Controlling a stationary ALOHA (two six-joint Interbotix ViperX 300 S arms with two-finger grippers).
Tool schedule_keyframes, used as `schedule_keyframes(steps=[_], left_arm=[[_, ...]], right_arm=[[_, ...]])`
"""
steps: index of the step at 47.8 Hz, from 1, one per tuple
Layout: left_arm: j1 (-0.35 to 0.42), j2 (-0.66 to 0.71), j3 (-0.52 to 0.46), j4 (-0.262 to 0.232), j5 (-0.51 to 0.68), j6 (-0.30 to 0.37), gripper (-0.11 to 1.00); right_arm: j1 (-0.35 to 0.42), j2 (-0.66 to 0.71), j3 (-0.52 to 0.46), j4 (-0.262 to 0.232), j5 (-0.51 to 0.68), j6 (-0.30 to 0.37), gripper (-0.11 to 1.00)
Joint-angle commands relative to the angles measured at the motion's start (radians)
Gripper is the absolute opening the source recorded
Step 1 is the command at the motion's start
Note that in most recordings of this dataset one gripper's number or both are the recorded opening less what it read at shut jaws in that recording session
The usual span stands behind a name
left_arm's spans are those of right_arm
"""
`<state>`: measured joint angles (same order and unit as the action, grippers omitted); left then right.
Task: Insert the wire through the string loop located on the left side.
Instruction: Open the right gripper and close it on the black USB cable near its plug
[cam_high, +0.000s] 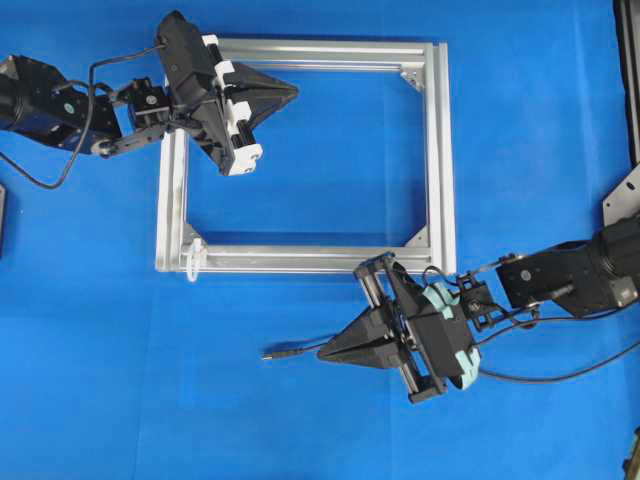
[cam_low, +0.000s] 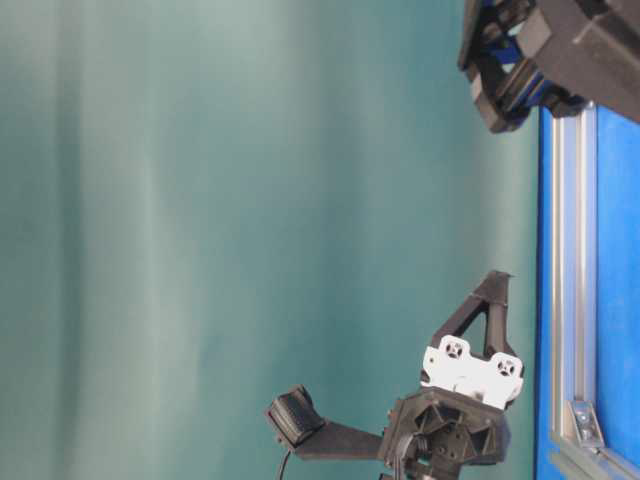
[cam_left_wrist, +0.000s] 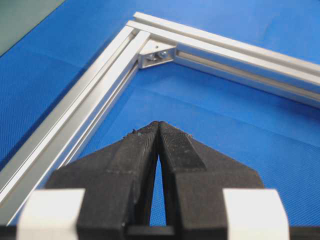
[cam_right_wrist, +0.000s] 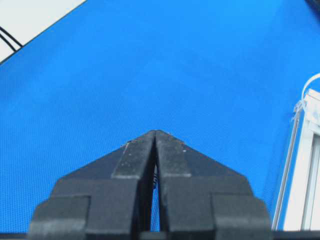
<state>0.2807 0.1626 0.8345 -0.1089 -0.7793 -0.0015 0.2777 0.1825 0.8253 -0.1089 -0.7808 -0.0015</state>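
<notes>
Overhead view: both grippers are clenched and empty, the left gripper (cam_high: 290, 92) and right gripper (cam_high: 325, 352) alike. At the right one's 9 o'clock lies the wire (cam_high: 290, 351); it should release, then clamp just behind the plug, aiming at the string loop (cam_high: 194, 257).

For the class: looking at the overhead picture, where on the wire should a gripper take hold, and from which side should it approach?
Probably just behind the plug, on the wire. The plug end lies flat on the blue mat, pointing left, so come from above with fingers across it, leaving the tip free to lead toward the string loop.
</notes>
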Motion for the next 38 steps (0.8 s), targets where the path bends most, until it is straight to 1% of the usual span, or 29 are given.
schedule_keyframes(steps=[1,6,11,24,26,28,31,34,38], left_arm=[[-0.011,-0.052,-0.008,0.020,0.020,0.003,0.00],[-0.011,-0.058,-0.008,0.020,0.032,0.003,0.00],[-0.011,-0.058,-0.006,0.020,0.034,0.002,0.00],[-0.011,-0.060,-0.008,0.020,0.034,0.000,0.00],[-0.011,-0.060,-0.006,0.020,0.034,0.000,0.00],[-0.011,-0.058,-0.006,0.020,0.034,0.000,0.00],[-0.011,-0.058,-0.008,0.018,0.034,0.000,0.00],[-0.011,-0.058,-0.008,0.020,0.034,0.000,0.00],[-0.011,-0.058,-0.008,0.020,0.034,0.000,0.00]], right_arm=[[0.012,-0.064,-0.005,0.002,-0.005,0.009,0.01],[0.015,-0.080,-0.005,0.002,0.034,0.023,-0.02],[0.014,-0.087,-0.002,0.002,0.054,0.035,-0.02],[0.014,-0.087,0.000,0.000,0.058,0.061,-0.01],[0.012,-0.087,0.000,0.000,0.058,0.067,0.00],[0.014,-0.087,0.000,0.002,0.058,0.074,0.05],[0.014,-0.087,0.002,0.002,0.060,0.083,0.17],[0.012,-0.087,0.002,0.003,0.063,0.095,0.35],[0.014,-0.087,0.003,0.014,0.071,0.104,0.61]])
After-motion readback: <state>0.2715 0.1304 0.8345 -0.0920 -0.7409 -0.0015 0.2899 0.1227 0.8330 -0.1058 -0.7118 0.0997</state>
